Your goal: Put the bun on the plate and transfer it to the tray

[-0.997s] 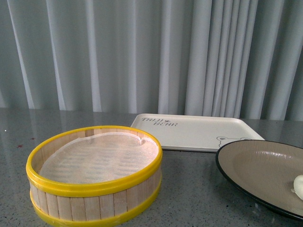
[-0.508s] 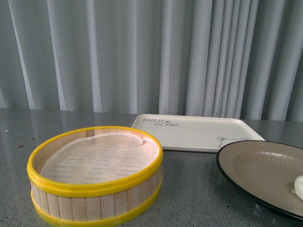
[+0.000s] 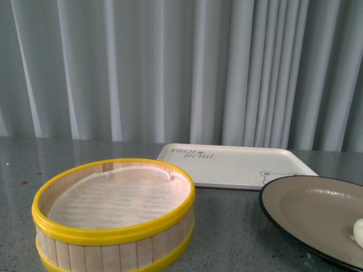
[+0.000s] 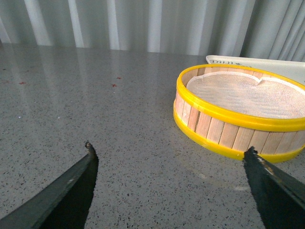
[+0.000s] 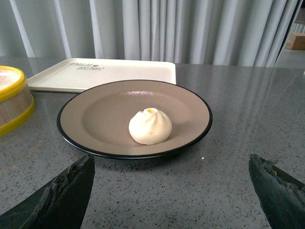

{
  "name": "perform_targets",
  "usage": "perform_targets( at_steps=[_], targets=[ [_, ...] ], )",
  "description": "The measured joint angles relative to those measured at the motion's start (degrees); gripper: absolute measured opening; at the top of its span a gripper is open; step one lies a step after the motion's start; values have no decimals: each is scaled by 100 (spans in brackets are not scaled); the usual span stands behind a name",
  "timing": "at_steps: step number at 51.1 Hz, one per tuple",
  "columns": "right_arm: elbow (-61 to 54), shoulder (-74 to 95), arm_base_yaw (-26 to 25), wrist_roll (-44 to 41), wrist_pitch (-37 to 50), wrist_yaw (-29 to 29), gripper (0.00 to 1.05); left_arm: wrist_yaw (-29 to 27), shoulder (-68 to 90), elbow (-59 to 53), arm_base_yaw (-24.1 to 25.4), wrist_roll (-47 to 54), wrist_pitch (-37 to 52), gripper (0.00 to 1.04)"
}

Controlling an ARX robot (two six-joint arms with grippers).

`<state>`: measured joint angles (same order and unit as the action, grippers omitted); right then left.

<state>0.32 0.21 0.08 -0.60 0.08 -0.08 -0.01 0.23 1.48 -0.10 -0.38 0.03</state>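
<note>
Showing a pale pleated curtain (image 3: 170, 68) across the whole background, the front view looks over a grey speckled tabletop (image 3: 227, 226). Read the table as a clock with the robot at six. At about nine o'clock stands a round wooden steamer basket (image 3: 113, 249) with yellow hoops and a white liner inside, holding nothing. At about one o'clock, further back, lies the flat cream-white tray (image 3: 238, 167), with grey lettering and a small bear face. At about four o'clock, just in front of the tray, sits the wide shallow plate (image 5: 90, 117), beige inside with a black rim; whether it touches the tray cannot be told. The steamed bun (image 5: 150, 126), small, cream-white and twisted on top, rests on the plate near its middle, so the first half of the task looks done and the carry to the tray remains. The left gripper (image 4: 169, 149) hangs over bare table beside the basket, jaws spread wide and holding nothing. The right gripper (image 5: 171, 157) faces the plate from its six o'clock side, jaws likewise spread and empty. The plate is probably stiff, glossy and fairly heavy, best pinched at its near rim and kept level. The bun looks light and soft, and could slide or roll if the plate tips.
</note>
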Motion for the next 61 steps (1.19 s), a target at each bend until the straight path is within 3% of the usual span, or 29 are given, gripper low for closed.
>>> perform_targets(
  at_steps=[3, 24, 26, 28, 30, 33, 38, 42, 46, 52, 61],
  targets=[
    [0, 0, 0, 0, 0, 0, 96, 0, 0, 0, 0, 4, 0, 100],
    [0, 9, 7, 20, -7, 50, 96, 0, 0, 0, 0, 13, 0, 98],
    [44, 101, 127, 160, -138, 422, 96, 0, 0, 0, 0, 13, 0, 98],
    [203, 518, 411, 354, -234, 1460, 96, 0, 0, 0, 0, 13, 0, 98],
    [310, 883, 501, 367, -96, 2048, 96, -20, 0, 0, 0, 11, 0, 98],
    [459, 1469, 494, 223, 254, 2487, 96, 7, -2, 0, 0, 13, 0, 98],
    [807, 2367, 354, -813, 520, 2015, 96, 0, 0, 0, 0, 13, 0, 98],
    [1084, 2677, 310, -2430, 293, 1180, 96, 0, 0, 0, 0, 13, 0, 98],
    [1331, 2865, 249, -3832, -103, 673, 96, 0, -2, 0, 0, 13, 0, 98],
    [1609, 3491, 157, -6024, 0, 177, 96, 0, -2, 0, 0, 13, 0, 98],
    [1650, 4131, 352, -7482, 260, -105, 96, 0, -2, 0, 0, 13, 0, 98]
  ],
)
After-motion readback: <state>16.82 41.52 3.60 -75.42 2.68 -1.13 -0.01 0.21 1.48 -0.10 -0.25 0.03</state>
